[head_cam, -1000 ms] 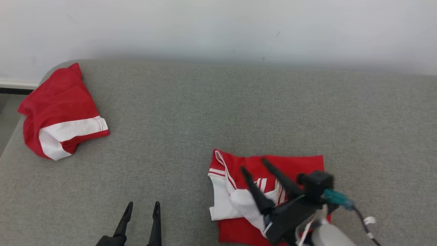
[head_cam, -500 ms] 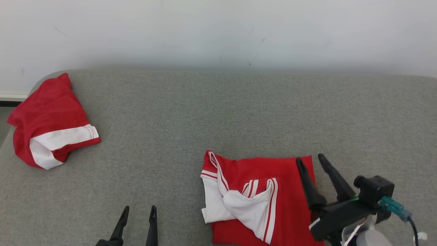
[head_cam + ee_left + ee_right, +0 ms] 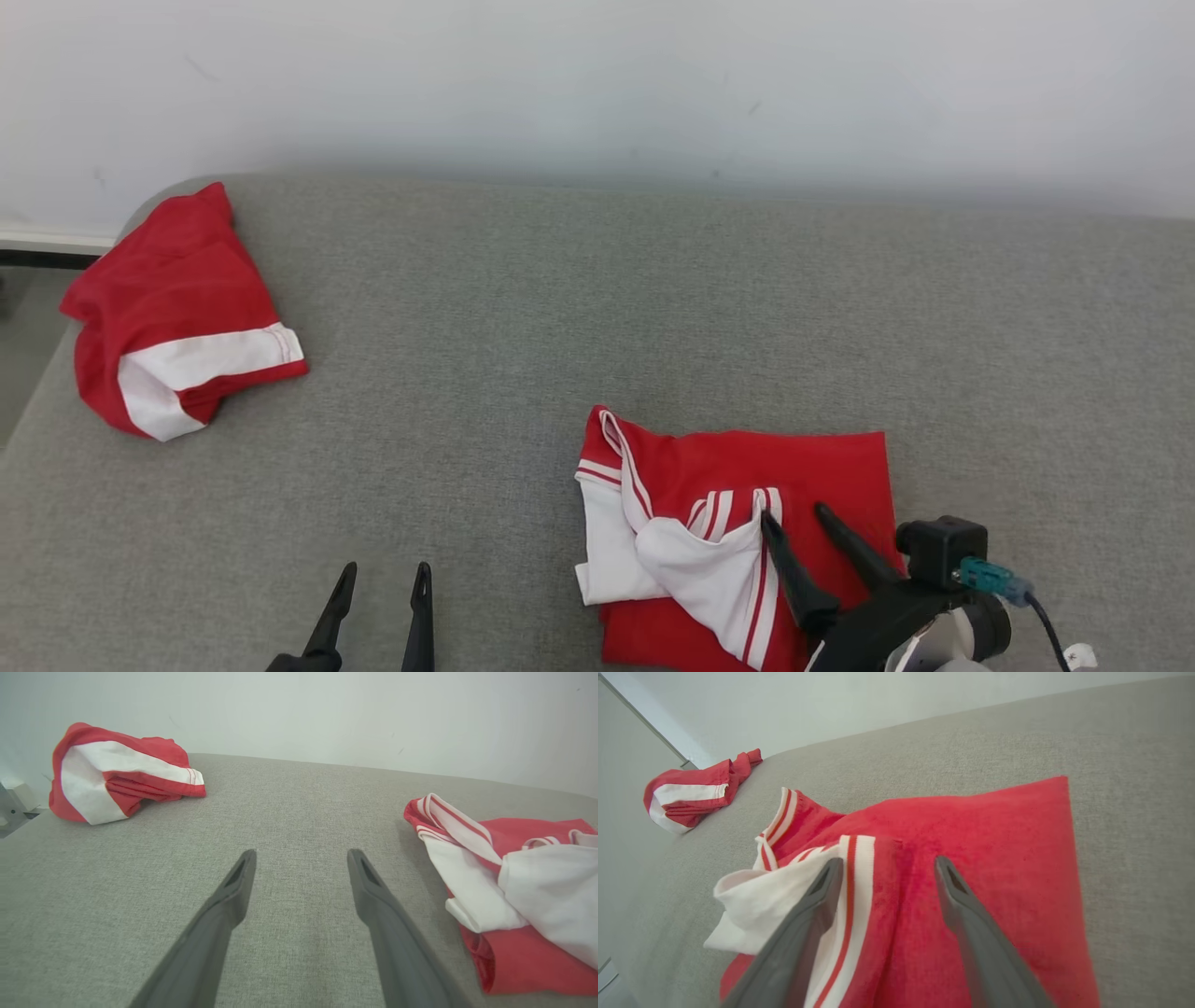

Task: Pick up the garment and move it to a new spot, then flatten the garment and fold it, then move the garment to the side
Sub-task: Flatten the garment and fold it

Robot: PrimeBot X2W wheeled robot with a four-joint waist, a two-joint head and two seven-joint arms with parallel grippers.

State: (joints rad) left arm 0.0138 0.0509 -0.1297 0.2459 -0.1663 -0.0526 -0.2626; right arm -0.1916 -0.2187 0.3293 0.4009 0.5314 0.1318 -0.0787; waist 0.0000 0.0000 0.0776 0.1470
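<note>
- Lying folded at the front right of the grey surface (image 3: 560,308), the red garment (image 3: 822,467) shows white panels and red-and-white striped trim on its left half.
- The right gripper (image 3: 794,513) is over the garment's middle, jaws spread wide and empty. 1 finger is above the striped trim, the other above plain red. Contact with the cloth cannot be told.
- The left gripper (image 3: 387,567) hovers over bare surface left of the garment, jaws wide apart, holding nothing.
- A 2nd red-and-white garment (image 3: 177,308) lies bunched at the far left corner.
</note>
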